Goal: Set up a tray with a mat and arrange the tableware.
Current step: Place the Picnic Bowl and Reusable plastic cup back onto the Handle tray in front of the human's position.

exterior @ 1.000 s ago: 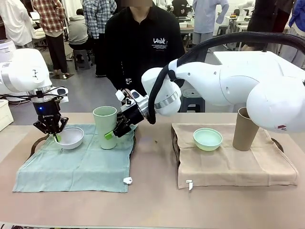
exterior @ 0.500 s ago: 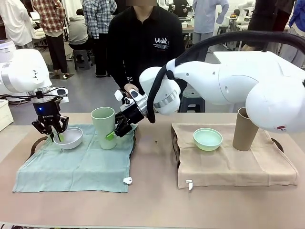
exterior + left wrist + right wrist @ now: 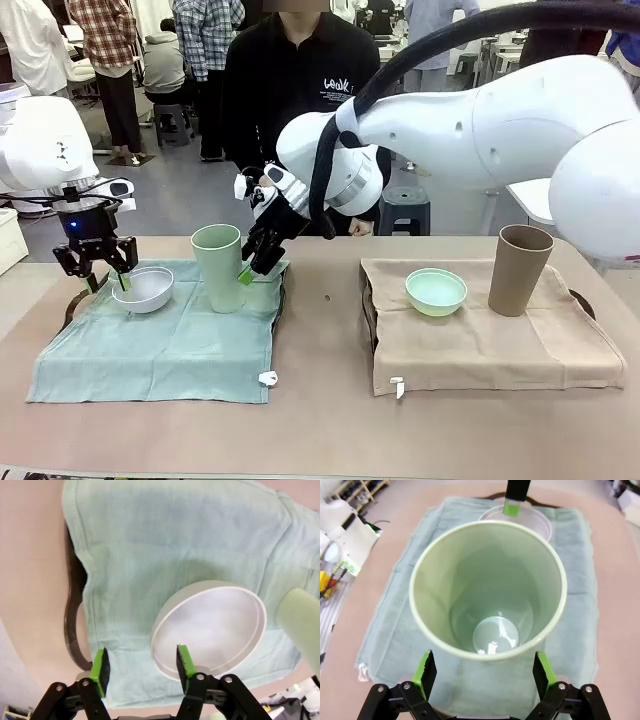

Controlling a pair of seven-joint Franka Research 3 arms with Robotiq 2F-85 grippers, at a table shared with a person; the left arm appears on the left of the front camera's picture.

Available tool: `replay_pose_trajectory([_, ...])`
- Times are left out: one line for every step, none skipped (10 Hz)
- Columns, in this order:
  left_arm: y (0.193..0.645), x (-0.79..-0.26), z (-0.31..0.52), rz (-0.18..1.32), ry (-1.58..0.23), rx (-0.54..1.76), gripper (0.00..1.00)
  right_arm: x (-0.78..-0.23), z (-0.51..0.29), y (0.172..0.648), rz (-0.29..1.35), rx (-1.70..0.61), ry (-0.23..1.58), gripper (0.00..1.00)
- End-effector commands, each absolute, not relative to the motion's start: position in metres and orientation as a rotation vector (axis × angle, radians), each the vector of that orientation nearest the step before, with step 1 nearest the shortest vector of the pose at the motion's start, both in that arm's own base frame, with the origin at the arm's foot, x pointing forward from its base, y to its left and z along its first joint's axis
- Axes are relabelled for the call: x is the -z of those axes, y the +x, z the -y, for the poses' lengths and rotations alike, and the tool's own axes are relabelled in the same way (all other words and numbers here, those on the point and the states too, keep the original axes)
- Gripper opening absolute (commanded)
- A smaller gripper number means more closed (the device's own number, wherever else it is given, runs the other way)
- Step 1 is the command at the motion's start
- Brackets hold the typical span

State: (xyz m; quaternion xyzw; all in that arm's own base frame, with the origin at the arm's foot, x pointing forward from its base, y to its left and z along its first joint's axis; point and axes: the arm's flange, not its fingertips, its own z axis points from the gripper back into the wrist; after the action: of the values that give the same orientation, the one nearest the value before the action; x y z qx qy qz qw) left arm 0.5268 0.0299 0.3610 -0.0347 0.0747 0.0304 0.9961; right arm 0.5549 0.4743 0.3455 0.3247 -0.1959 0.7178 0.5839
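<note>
On the green mat (image 3: 160, 345) stand a white bowl (image 3: 143, 288) and a tall mint green cup (image 3: 219, 265). My left gripper (image 3: 108, 280) hovers open at the bowl's left rim. In the left wrist view the white bowl (image 3: 210, 625) has its rim between the spread fingers of the gripper (image 3: 142, 663). My right gripper (image 3: 250, 270) is open just right of the cup. From the right wrist the upright, empty cup (image 3: 490, 590) rises ahead of the wide jaws of the gripper (image 3: 485, 669). A mint green bowl (image 3: 436, 291) and a brown cup (image 3: 519, 268) stand on the beige mat (image 3: 480, 345).
Each mat covers a dark tray, whose handle (image 3: 72, 308) pokes out at the green mat's left edge (image 3: 72, 625). A person in black stands at the table's far side behind the cup. Bare tabletop (image 3: 320, 420) runs between the mats and along the front.
My left gripper opened off the white bowl's rim and lifted slightly. My right gripper opened wide and drew back from the green cup, and the right arm rose.
</note>
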Motion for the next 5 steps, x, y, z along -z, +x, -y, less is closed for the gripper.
replay_pose_trajectory([0.511, -0.371, -0.041, -0.144, -0.065, -0.032, 0.71, -0.355, -0.457, 0.539, 0.443, -1.63, 0.7, 1.0])
replay_pose_trajectory([0.501, -0.382, -0.044, -0.135, -0.064, -0.009, 0.71, -0.364, -0.453, 0.534, 0.432, -1.608, 0.677, 1.0])
replay_pose_trajectory([0.488, -0.394, -0.041, -0.102, -0.041, 0.027, 0.71, -0.379, -0.45, 0.525, 0.394, -1.568, 0.64, 1.0])
replay_pose_trajectory([0.474, -0.406, -0.034, -0.074, -0.03, 0.072, 0.71, -0.396, -0.444, 0.517, 0.341, -1.468, 0.598, 1.0])
replay_pose_trajectory([0.464, -0.419, -0.025, -0.044, -0.004, 0.11, 0.71, -0.417, -0.434, 0.509, 0.314, -1.338, 0.536, 1.0])
